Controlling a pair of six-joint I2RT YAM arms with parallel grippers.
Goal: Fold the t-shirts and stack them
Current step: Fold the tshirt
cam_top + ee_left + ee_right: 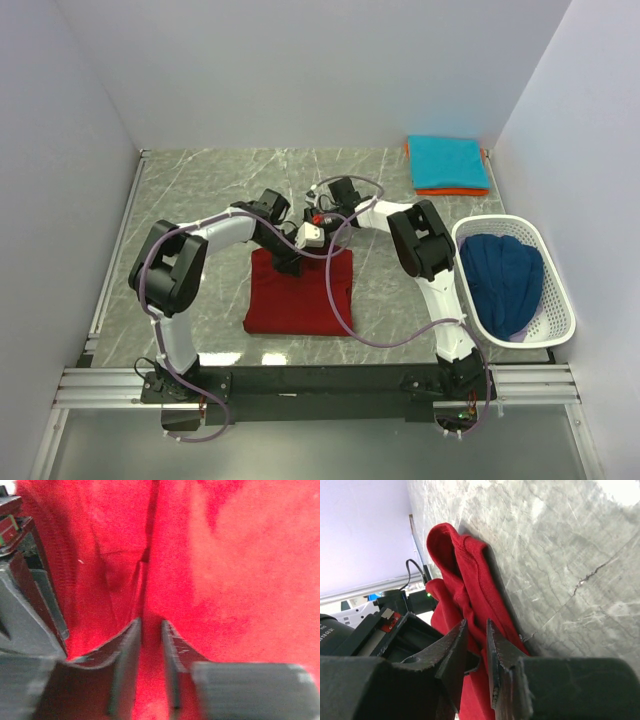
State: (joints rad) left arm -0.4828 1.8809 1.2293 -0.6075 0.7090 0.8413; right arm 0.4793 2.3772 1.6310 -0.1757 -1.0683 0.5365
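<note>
The dark red t-shirt (pixel 300 300) lies partly folded into a rough rectangle on the tabletop (pixel 200 190). Both tools are at its far edge, close beside each other. The right tool (pixel 476 625) has its jaws drawn narrow, and a bunched, raised lip of red cloth gathers into them, so I judge it is gripping the shirt's edge. The left tool (pixel 150 625) also has its jaws narrow. A crease of red cloth runs straight into the gap, but I cannot tell whether the cloth is pinched or merely lies beneath.

The shirt looks light, limp and thin. It will likely sag and drag between two holds rather than keep its shape, and layers may slide apart if only the top one is caught. The best hold is probably at two points along the same edge, through all layers, with the cloth kept taut between the tools.

Well away to the right tool's far side, the teal t-shirt (pixel 447 160) sits folded on the orange t-shirt (pixel 450 190), of which only a rim shows. The navy blue t-shirt (pixel 500 275) is heaped in the basket (pixel 560 300) to the right of both tools.

From above, arms and cables cover the fingertips. The left wrist view is blurred and filled with red. No collar or sleeves can be made out
</note>
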